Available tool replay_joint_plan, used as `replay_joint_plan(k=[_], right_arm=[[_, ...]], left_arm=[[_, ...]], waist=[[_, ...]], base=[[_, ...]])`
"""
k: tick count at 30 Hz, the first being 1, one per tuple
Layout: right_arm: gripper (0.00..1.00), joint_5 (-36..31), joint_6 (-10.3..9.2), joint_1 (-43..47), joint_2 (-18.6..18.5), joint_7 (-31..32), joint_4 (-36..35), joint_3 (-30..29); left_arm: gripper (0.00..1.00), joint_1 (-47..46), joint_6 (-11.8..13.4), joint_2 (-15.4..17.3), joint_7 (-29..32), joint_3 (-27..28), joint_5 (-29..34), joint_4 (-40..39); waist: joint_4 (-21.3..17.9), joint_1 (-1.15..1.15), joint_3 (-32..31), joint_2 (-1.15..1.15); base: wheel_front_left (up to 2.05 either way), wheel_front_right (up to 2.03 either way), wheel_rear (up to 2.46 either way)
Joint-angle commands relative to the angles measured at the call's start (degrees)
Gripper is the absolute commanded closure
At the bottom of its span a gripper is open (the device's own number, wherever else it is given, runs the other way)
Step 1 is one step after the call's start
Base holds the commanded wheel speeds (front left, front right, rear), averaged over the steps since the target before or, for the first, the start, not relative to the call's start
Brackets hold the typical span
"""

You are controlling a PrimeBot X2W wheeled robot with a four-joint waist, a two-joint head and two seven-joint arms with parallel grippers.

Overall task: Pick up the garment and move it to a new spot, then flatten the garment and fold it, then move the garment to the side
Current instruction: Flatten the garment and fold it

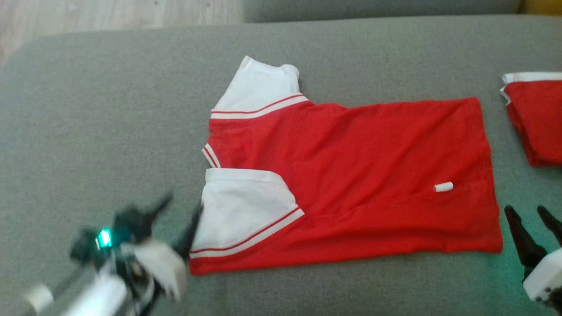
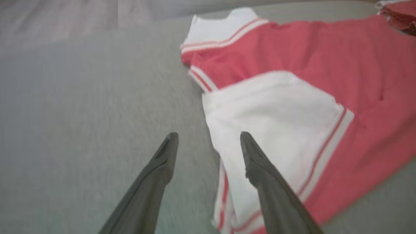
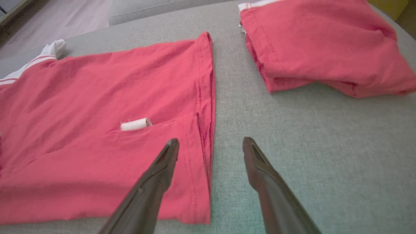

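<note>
From the head: red garment (image 1: pixel 347 166) with white sleeves, flat on the grey couch (image 1: pixel 109 109). Left tool (image 1: pixel 183 206) blurred, spread, beside the near sleeve (image 1: pixel 246 206). Right tool (image 1: pixel 525 211) spread, just off the hem corner.

From the left wrist: fingers apart, empty, one over upholstery, one over the near sleeve.

From the right wrist: fingers apart, empty, straddling the hem edge. Second folded red garment (image 3: pixel 325 48) beyond, apart.

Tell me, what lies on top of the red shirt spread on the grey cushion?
A small white label sticks out from a fold, and one white sleeve is folded over the red shirt. The fabric beneath that sleeve is hidden.
</note>
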Motion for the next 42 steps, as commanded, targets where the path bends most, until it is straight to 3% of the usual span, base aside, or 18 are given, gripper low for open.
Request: replay_joint_plan(k=[1, 9, 14, 22, 35, 36, 37, 38, 40, 41, 42], right_arm=[[0.0, -0.6, -0.05, -1.6, -1.6, -0.3, -3.2, 0.1], [0.0, -1.5, -0.05, -6.4, -1.1, -0.9, -6.4, 2.9], [0.0, -1.5, -0.05, -9.1, -1.4, -1.1, -6.9, 5.1], [0.0, -0.9, -0.05, -12.1, -1.4, -2.4, -6.3, 7.6], [0.0, -0.8, -0.05, -14.9, 0.2, -5.9, -3.3, 9.3], [0.0, -0.8, -0.05, -15.1, 0.2, -6.0, -3.0, 9.4], [0.0, -0.7, -0.05, -15.2, 0.2, -6.1, -2.8, 9.4], [0.0, -0.7, -0.05, -15.3, 0.1, -6.2, -2.6, 9.3], [0.0, -0.7, -0.05, -15.6, -0.1, -6.2, -2.5, 9.1], [0.0, -0.8, -0.05, -15.8, -0.3, -6.2, -2.4, 8.9], [0.0, -0.8, -0.05, -16.0, -0.5, -6.1, -2.4, 8.7]], left_arm=[[0.0, -8.4, -1.1, 2.7, 1.5, 3.4, 1.1, -2.9], [0.0, -32.2, -9.7, 1.6, 10.6, 4.6, -1.6, 3.5], [0.0, -41.9, -12.2, 0.3, 16.8, 3.4, -4.5, 10.1], [0.0, -54.4, -13.3, 0.4, 25.1, 0.6, -8.1, 22.7], [0.0, -60.2, -13.4, 2.3, 26.5, -3.8, -6.0, 33.6], [0.04, -60.1, -13.4, 2.2, 26.7, -4.1, -6.5, 33.7], [0.17, -60.1, -13.5, 2.3, 27.0, -4.4, -7.0, 33.8], [0.37, -60.1, -13.5, 2.3, 27.3, -4.7, -7.5, 33.9], [0.93, -60.3, -13.5, 2.5, 27.7, -5.1, -8.6, 33.7], [1.0, -60.4, -13.5, 2.5, 27.8, -5.3, -9.0, 33.7], [1.0, -60.5, -13.5, 2.6, 27.9, -5.5, -9.3, 33.7]], waist=[[-1.0, 0.0, 2.2, 0.0], [-4.4, 0.0, 8.9, 0.0], [-7.5, 0.0, 12.1, 0.0], [-12.9, 0.0, 17.4, 0.0], [-16.4, 0.0, 21.8, 0.0], [-16.4, 0.0, 21.8, 0.0], [-16.4, 0.0, 21.7, 0.0], [-16.4, 0.0, 21.7, 0.0], [-16.2, 0.0, 21.6, 0.0], [-16.0, 0.0, 21.6, 0.0], [-15.8, 0.0, 21.4, 0.0]], base=[[0.0, 0.0, 0.0], [0.0, 0.0, 0.0], [0.0, 0.0, 0.0], [0.0, 0.0, 0.0], [0.0, 0.0, 0.0], [0.0, 0.0, 0.0], [0.0, 0.0, 0.0], [0.0, 0.0, 0.0], [0.0, 0.0, 0.0], [0.0, 0.0, 0.0], [0.0, 0.0, 0.0]])
